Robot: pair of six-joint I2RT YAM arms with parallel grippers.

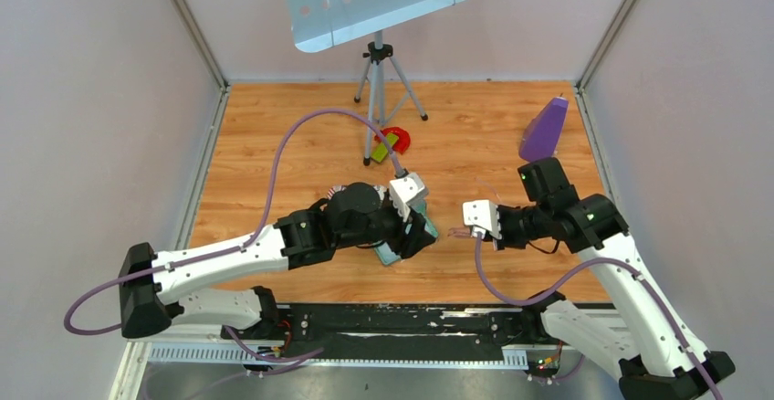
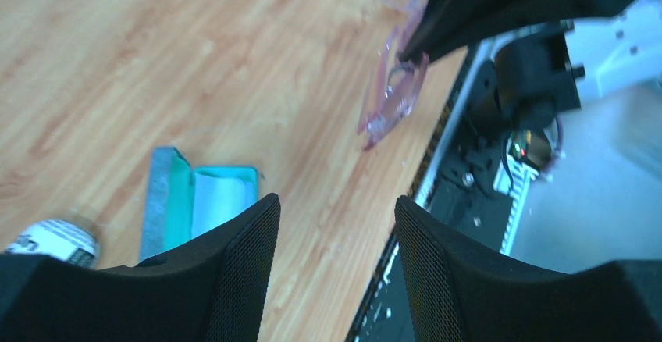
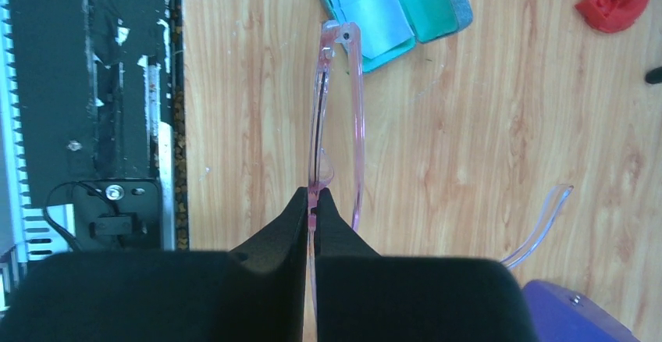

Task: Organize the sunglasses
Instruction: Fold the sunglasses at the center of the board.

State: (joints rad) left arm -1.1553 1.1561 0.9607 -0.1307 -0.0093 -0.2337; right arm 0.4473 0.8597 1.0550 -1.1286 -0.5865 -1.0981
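The sunglasses (image 3: 357, 115) are pale pink and nearly see-through. My right gripper (image 3: 314, 195) is shut on their front frame and holds them edge-on above the wood, one slender arm (image 3: 544, 219) trailing to the right. They also show in the left wrist view (image 2: 394, 96), hanging from the right fingers (image 2: 468, 6). The case (image 3: 406, 2) lies open just beyond, teal inside with a light blue cloth in it. It also shows in the left wrist view (image 2: 203, 201). My left gripper (image 2: 336, 209) is open and empty, hovering over the case (image 1: 390, 254) in the top view.
A tripod (image 1: 379, 80) holding a perforated sheet stands at the back. A red and green toy (image 1: 391, 142) lies by its feet. A purple object (image 1: 544, 131) stands at the right edge. The black rail (image 1: 411, 318) runs along the near edge.
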